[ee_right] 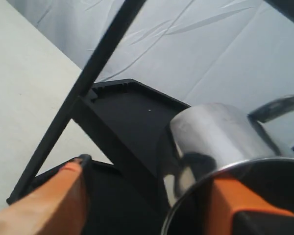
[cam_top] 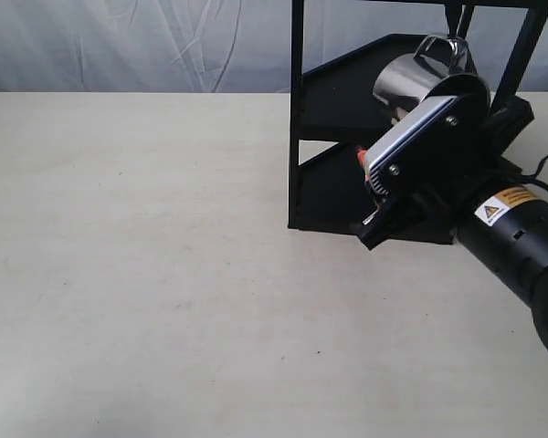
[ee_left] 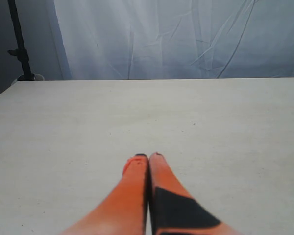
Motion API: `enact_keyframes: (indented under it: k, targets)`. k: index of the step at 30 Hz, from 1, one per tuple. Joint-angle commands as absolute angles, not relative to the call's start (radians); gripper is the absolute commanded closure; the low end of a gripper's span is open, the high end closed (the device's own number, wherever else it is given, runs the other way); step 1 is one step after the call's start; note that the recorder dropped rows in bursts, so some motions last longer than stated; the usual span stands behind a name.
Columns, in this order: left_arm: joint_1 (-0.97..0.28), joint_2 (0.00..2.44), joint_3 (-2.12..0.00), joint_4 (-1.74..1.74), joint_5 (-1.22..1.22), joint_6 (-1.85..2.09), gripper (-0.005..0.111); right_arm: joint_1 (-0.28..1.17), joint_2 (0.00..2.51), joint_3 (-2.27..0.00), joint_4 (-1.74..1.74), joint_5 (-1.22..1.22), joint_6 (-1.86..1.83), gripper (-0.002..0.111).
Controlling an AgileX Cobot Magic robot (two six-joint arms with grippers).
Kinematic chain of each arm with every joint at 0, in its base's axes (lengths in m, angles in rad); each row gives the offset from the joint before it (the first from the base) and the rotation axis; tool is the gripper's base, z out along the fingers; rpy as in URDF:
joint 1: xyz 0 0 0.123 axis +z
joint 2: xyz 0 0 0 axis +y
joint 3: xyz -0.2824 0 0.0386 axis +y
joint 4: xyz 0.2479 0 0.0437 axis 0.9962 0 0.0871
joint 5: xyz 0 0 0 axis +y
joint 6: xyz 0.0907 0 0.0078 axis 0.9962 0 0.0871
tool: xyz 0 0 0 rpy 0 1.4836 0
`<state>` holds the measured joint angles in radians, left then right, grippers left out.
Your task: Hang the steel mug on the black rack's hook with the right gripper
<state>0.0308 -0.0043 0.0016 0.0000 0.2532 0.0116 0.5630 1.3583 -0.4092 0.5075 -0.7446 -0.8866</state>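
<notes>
The steel mug (cam_top: 409, 78) lies tilted on its side high in front of the black rack (cam_top: 297, 137), its mouth toward my right gripper (cam_top: 390, 137). Its looped handle (cam_top: 443, 47) points up, just under the thin hook (cam_top: 455, 20) that hangs from the rack's top bar; I cannot tell whether they touch. In the right wrist view the mug (ee_right: 215, 137) fills the right side. One orange finger (ee_right: 230, 198) sits inside the rim and the other finger (ee_right: 59, 196) stands far off from the mug wall, so the right gripper (ee_right: 152, 171) is open. My left gripper (ee_left: 148, 155) is shut and empty.
The rack's two angular tray shelves (cam_top: 347, 87) sit behind and below the mug. A slanted rack post (ee_right: 83, 83) crosses the right wrist view. The pale table (cam_top: 146, 255) spreads left of the rack, with a white curtain (cam_top: 137, 41) behind.
</notes>
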Motion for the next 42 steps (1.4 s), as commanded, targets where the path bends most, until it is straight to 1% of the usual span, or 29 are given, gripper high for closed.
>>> enact_keyframes:
  k: [1, 8, 20, 25, 30, 34, 35, 36, 37, 38, 39, 42]
  targets:
    - [0.026, 0.0, 0.0, 0.0, 0.24, 0.007, 0.107, 0.558, 1.303, -0.404, 0.554, -0.75, -0.885, 0.05]
    - [0.026, 0.0, 0.0, 0.0, 0.24, 0.007, 0.107, 0.558, 1.249, -0.404, 0.595, -0.649, -0.885, 0.05]
    - [0.026, 0.0, 0.0, 0.0, 0.24, 0.007, 0.107, 0.558, 1.152, -0.404, 0.89, -0.585, -0.996, 0.05]
    - [0.026, 0.0, 0.0, 0.0, 0.24, 0.007, 0.107, 0.558, 1.092, -0.404, 0.9, -0.492, -1.002, 0.05]
    - [0.026, 0.0, 0.0, 0.0, 0.24, 0.007, 0.107, 0.558, 1.003, -0.404, 0.954, -0.412, -1.002, 0.05]
    - [0.026, 0.0, 0.0, 0.0, 0.24, 0.007, 0.107, 0.558, 0.89, -0.404, 1.091, -0.327, -1.024, 0.051]
    - [0.026, 0.0, 0.0, 0.0, 0.24, 0.007, 0.107, 0.558, 0.842, -0.404, 1.144, -0.268, -1.06, 0.059]
    - [0.026, 0.0, 0.0, 0.0, 0.24, 0.007, 0.107, 0.558, 0.798, -0.404, 1.165, -0.207, -1.067, 0.07]
    - [0.026, 0.0, 0.0, 0.0, 0.24, 0.007, 0.107, 0.558, 0.751, -0.404, 1.164, -0.151, -1.067, 0.084]
    - [0.026, 0.0, 0.0, 0.0, 0.24, 0.007, 0.107, 0.558, 0.695, -0.404, 1.158, -0.068, -1.067, 0.101]
    - [0.026, 0.0, 0.0, 0.0, 0.24, 0.007, 0.107, 0.558, 0.652, -0.404, 1.16, 0.017, -1.062, 0.108]
    - [0.026, 0.0, 0.0, 0.0, 0.24, 0.007, 0.107, 0.558, 0.519, -0.404, 1.155, 0.243, -1.06, 0.108]
